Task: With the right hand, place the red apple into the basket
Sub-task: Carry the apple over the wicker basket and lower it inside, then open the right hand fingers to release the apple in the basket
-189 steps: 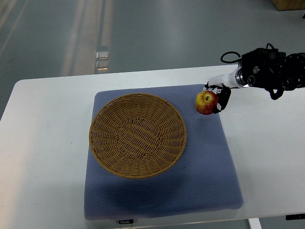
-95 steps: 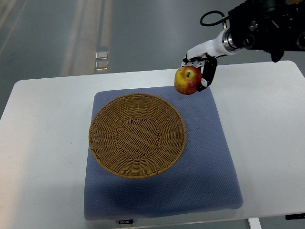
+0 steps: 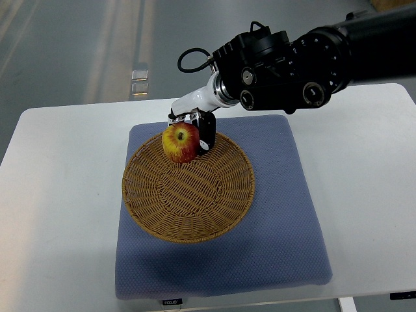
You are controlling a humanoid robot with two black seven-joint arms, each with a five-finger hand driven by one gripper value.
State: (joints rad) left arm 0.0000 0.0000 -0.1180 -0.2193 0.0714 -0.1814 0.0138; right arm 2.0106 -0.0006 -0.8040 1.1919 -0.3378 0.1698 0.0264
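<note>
Top view, basket as landmark. Under the basket (image 3: 187, 195): blue mat (image 3: 279, 240) on a white table (image 3: 58, 214), with a small label at the mat's near edge. Over the basket's far rim: apple (image 3: 181, 142), red and yellow, stem up, gripped in the curled fingers (image 3: 207, 134) of the right hand (image 3: 193, 132); contact between apple and wicker not discernible. Beyond and right of the basket: black right arm (image 3: 305, 58), entering from the right edge above the mat's far side.
</note>
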